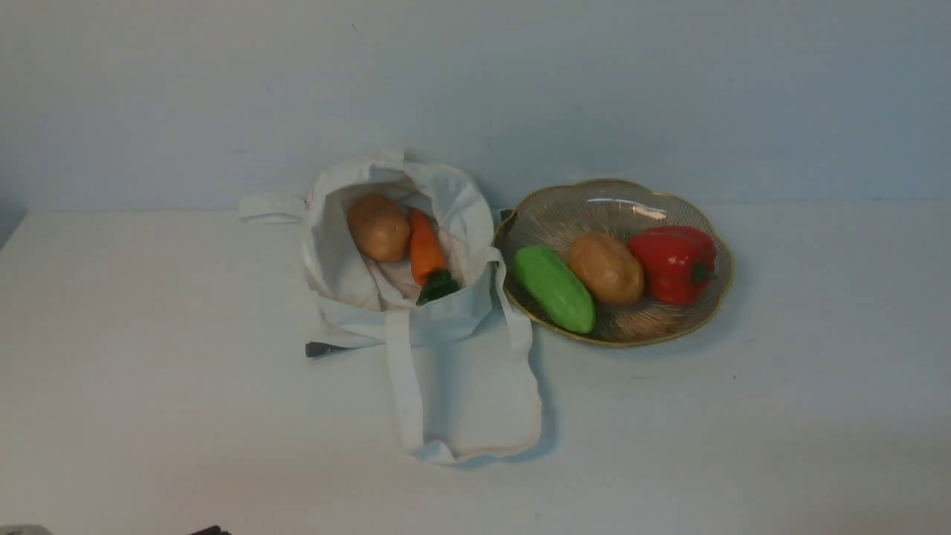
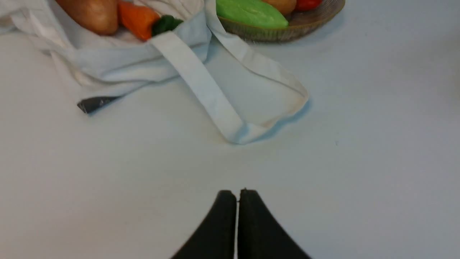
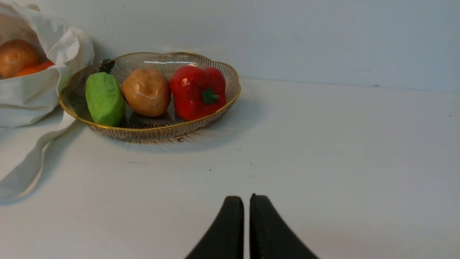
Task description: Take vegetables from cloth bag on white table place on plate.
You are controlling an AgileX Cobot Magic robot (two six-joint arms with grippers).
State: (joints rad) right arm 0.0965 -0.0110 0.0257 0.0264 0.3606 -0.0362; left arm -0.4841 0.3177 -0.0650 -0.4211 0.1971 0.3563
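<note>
The off-white cloth bag (image 1: 416, 312) lies open on the white table (image 1: 148, 409). Inside it are a brown potato (image 1: 378, 227) and an orange carrot (image 1: 426, 250) with a dark-green top. The glass plate (image 1: 672, 327) with a gold rim stands right of the bag. On it lie a light-green cucumber (image 1: 554, 287), a second brown potato (image 1: 605, 268) and a red pepper (image 1: 674, 264). My left gripper (image 2: 237, 192) is shut and empty, well short of the bag's strap (image 2: 205, 86). My right gripper (image 3: 246, 198) is shut and empty, short of the plate (image 3: 151, 131).
A small dark flat piece (image 1: 321, 348) pokes out from under the bag's left side. A long strap loop (image 1: 405, 401) lies towards me from the bag. A pale wall (image 1: 669, 89) rises behind the table.
</note>
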